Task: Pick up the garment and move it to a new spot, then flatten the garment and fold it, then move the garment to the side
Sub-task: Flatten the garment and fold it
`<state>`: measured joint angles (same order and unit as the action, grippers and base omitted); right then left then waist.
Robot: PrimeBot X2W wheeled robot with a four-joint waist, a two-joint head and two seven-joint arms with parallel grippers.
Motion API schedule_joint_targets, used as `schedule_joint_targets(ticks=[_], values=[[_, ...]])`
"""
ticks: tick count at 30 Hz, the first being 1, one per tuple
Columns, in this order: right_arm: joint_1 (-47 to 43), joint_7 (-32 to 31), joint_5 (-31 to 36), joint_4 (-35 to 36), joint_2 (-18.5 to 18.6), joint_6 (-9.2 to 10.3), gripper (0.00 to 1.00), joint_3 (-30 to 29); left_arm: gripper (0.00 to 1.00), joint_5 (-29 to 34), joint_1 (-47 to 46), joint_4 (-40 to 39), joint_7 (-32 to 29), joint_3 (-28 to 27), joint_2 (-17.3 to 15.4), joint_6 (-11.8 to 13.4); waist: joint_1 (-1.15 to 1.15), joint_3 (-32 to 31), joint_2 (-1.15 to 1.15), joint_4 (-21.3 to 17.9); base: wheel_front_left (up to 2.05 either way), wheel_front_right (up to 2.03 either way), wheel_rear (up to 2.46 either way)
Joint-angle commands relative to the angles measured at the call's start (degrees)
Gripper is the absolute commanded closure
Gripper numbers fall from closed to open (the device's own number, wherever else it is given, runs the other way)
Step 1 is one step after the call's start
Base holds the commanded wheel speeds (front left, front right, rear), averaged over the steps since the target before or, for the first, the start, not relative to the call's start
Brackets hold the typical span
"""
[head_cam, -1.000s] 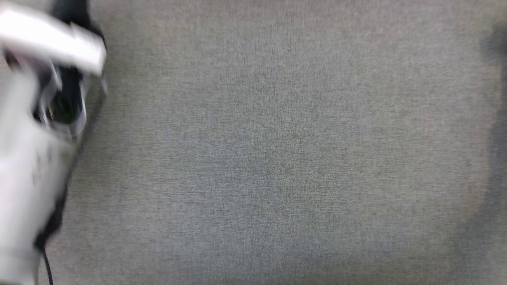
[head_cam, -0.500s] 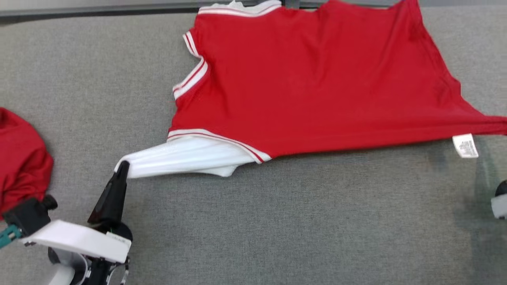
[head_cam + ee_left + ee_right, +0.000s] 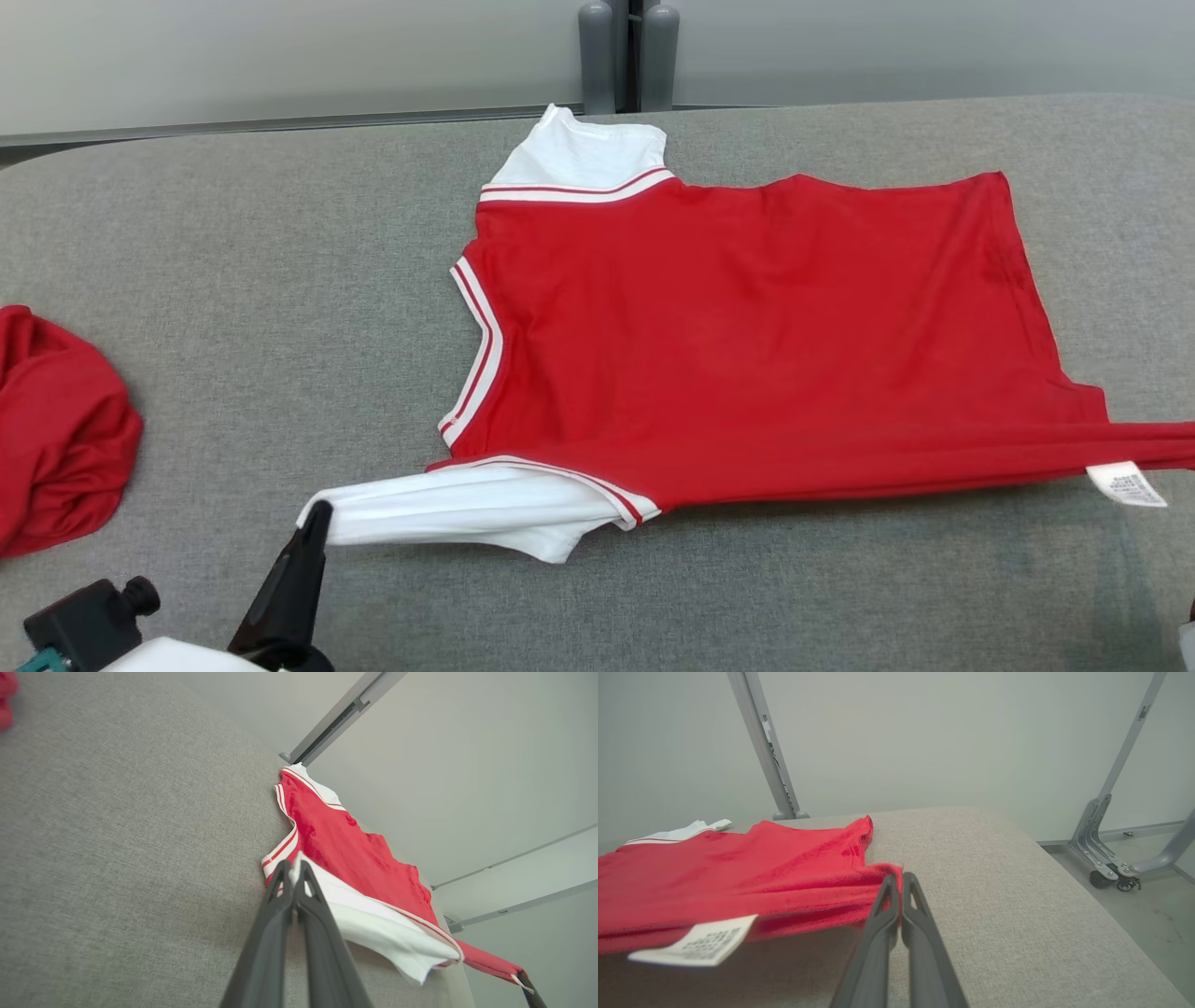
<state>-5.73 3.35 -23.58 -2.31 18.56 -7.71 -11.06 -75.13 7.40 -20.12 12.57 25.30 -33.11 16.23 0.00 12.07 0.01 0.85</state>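
Note:
The garment (image 3: 747, 336) is a red shirt with white, red-striped sleeves, spread over the grey table (image 3: 280, 261). My left gripper (image 3: 317, 515) is shut on the tip of the near white sleeve (image 3: 448, 504), low at the left of the head view. In the left wrist view the left gripper (image 3: 293, 870) pinches that sleeve's cloth (image 3: 373, 914). My right gripper (image 3: 899, 879) is shut on the red hem corner (image 3: 878, 872) and holds it stretched well above the table. A white care label (image 3: 1125, 485) hangs from the hem (image 3: 696, 945).
A second bundle of red cloth (image 3: 56, 439) lies at the table's left edge. Grey frame posts (image 3: 625, 56) stand behind the far edge. In the right wrist view the table's right edge drops to a floor with a wheeled metal base (image 3: 1111, 868).
The head camera has swung up, so the whole shirt and far table edge have slid down into view. Both grippers keep their holds on the sleeve and the hem.

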Motion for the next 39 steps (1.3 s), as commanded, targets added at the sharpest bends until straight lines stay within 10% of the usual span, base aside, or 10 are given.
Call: schedule_joint_targets(ticks=[1, 13, 28, 30, 31, 32, 33, 39], values=[[-0.22, -1.47, 0.97, 0.72, -0.89, 0.35, 1.00, -0.86, 1.00, 0.17, -1.76, 0.52, -0.37, 0.09, 0.06, 0.25, 0.00, 0.14, -0.01, 0.19, 0.00, 0.00, 0.00], [8.82, -8.37, 7.04, -0.60, -5.34, 0.29, 1.00, -1.78, 1.00, 2.97, -17.09, 10.91, -3.57, 4.00, 5.50, -3.72, 0.00, 5.09, -0.01, 1.87, 0.00, 0.00, 0.00], [25.91, -5.07, 10.75, -17.32, -2.09, 0.29, 1.00, 2.70, 1.00, 7.04, -36.89, 33.52, -5.09, 7.29, 10.89, -13.32, 0.00, 13.33, -0.01, 2.83, 0.00, 0.00, 0.00], [26.93, -4.05, 11.12, -19.03, -1.70, 0.29, 0.73, 3.14, 1.00, 7.62, -38.10, 35.76, -4.63, 7.55, 11.53, -14.39, 0.00, 13.66, -0.01, 2.97, 0.00, 0.00, 0.00], [27.31, -3.46, 11.10, -19.76, -1.74, 0.29, 0.41, 3.35, 0.73, 7.68, -38.55, 36.81, -4.23, 7.65, 11.80, -14.92, 0.00, 13.67, -0.01, 3.04, 0.00, 0.00, 0.00], [27.54, -2.86, 10.79, -20.28, -1.84, 0.29, 0.00, 3.42, 0.15, 7.75, -38.65, 37.55, -3.82, 7.69, 12.14, -15.36, 0.00, 13.56, -0.01, 3.11, 0.00, 0.00, 0.00], [27.47, -2.13, 10.46, -20.56, -1.85, 0.29, 0.00, 3.34, 0.00, 8.11, -38.62, 38.20, -2.92, 7.52, 12.34, -15.63, 0.00, 13.35, -0.01, 3.18, 0.00, 0.00, 0.00], [23.25, 2.80, 7.74, -18.79, -1.36, 0.29, 0.00, 2.16, 0.00, 11.05, -33.97, 36.54, 0.97, 6.90, 11.28, -15.22, 0.00, 10.48, -0.01, 2.84, 0.00, 0.00, 0.00]])
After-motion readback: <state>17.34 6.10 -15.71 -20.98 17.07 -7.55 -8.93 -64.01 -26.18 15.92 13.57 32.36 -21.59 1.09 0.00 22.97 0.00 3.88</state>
